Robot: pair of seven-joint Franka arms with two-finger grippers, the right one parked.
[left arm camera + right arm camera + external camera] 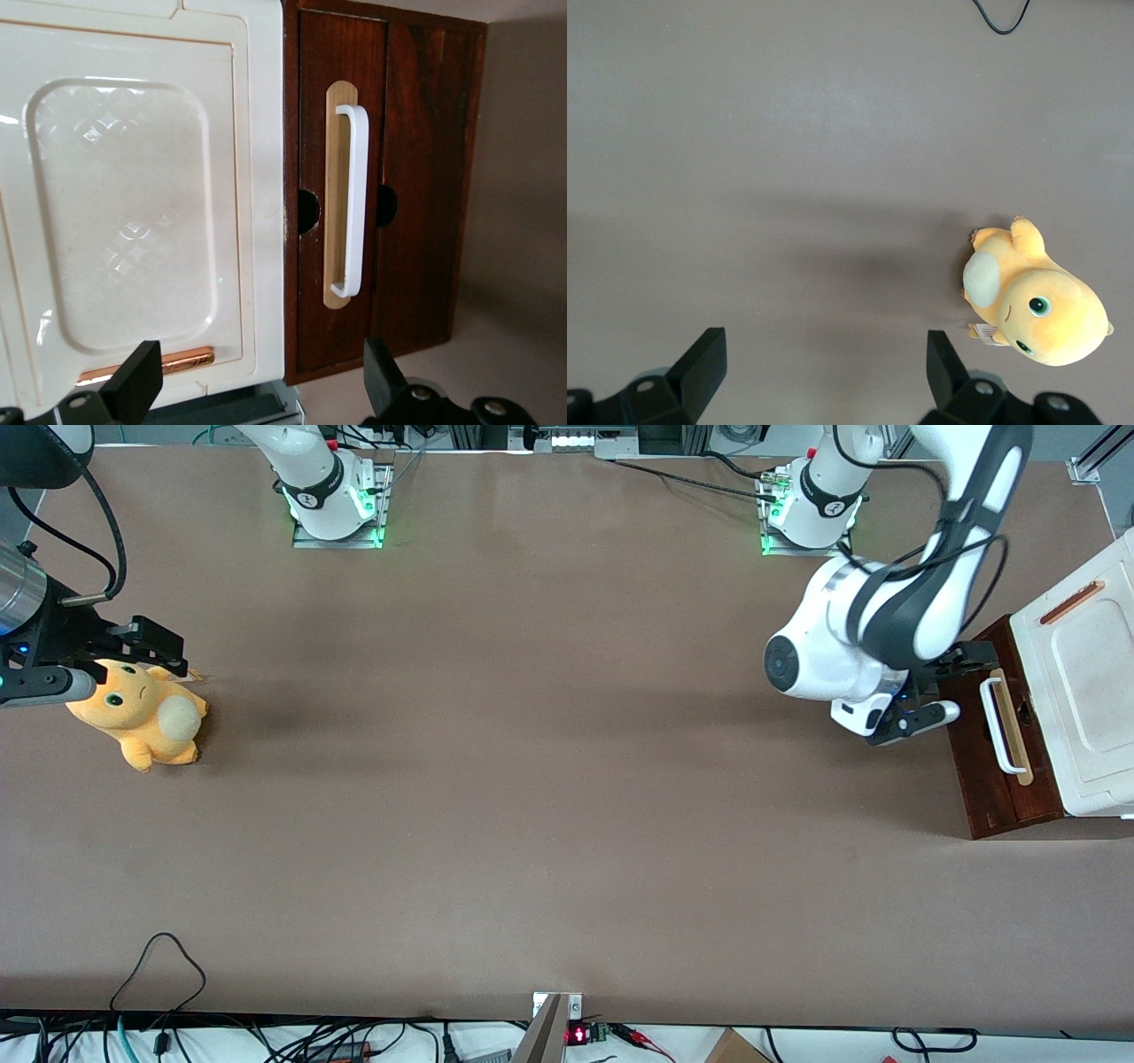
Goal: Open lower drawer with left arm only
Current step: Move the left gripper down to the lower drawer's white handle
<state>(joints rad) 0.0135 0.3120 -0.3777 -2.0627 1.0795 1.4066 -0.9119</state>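
Note:
The lower drawer (992, 779) has a dark reddish-brown wooden front (416, 177) with only a notch, below an upper drawer with a white loop handle (1001, 726) (354, 199) on a pale wood strip. It stands at the working arm's end of the table, under a white cabinet. No tray shows. The left arm (886, 620) reaches down in front of the drawer. Its black gripper (973, 661) (257, 385) hangs open, a short way in front of the handle, touching nothing. Nothing is between the fingers (135, 382).
Above the drawer is a white panel (1085, 664) (124, 204) with a small copper-brown bar (1072, 602) (146, 365). A yellow plush toy (137, 717) (1036, 305) lies toward the parked arm's end. Cables (159, 974) trail over the table edge nearest the camera.

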